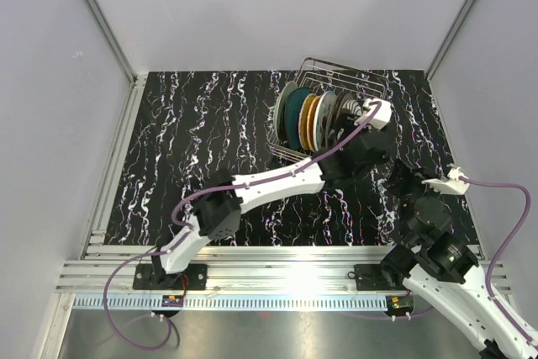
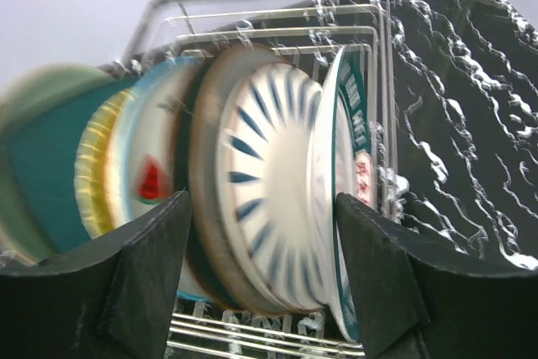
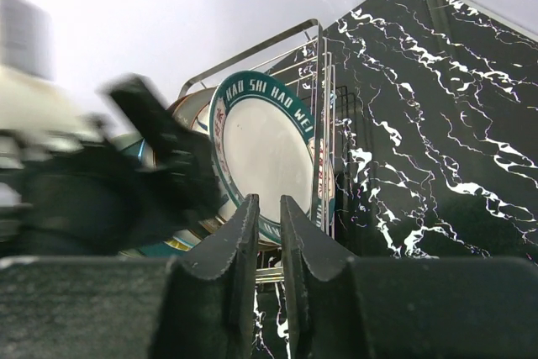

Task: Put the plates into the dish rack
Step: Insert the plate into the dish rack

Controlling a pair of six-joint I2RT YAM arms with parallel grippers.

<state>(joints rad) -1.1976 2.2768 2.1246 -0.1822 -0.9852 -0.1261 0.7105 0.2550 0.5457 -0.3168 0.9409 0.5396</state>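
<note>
The left arm [image 1: 277,178] reaches from its base, well to the near left of the dish rack [image 1: 336,66], in a long, low diagonal. Its elbow is bent close to the base and its white forearm runs straight to the rack's near right side. The left gripper [image 2: 262,201] sits at the rack with its fingers [image 2: 160,250] released and spread wide. They straddle the near edges of a brown-rimmed plate with blue rays [image 2: 269,174] and a white plate with a teal rim [image 2: 343,115]. Whether the pads touch either plate cannot be told.

The plates [image 1: 307,119] stand on edge in the rack's slots, packed in a row across to its right end. From the left wrist view they run from a pale green plate through a dark teal plate [image 2: 42,174], a yellow-rimmed plate [image 2: 97,174] and a plate with a red strawberry [image 2: 151,181] to the two between the fingers.

The right arm [image 1: 433,216] is folded up to the near right of the rack, with its wrist turned toward it. The right gripper [image 3: 269,201] points at the lettered teal-rimmed plate, its fingers drawn nearly together around a thin slit and grasping nothing.
</note>
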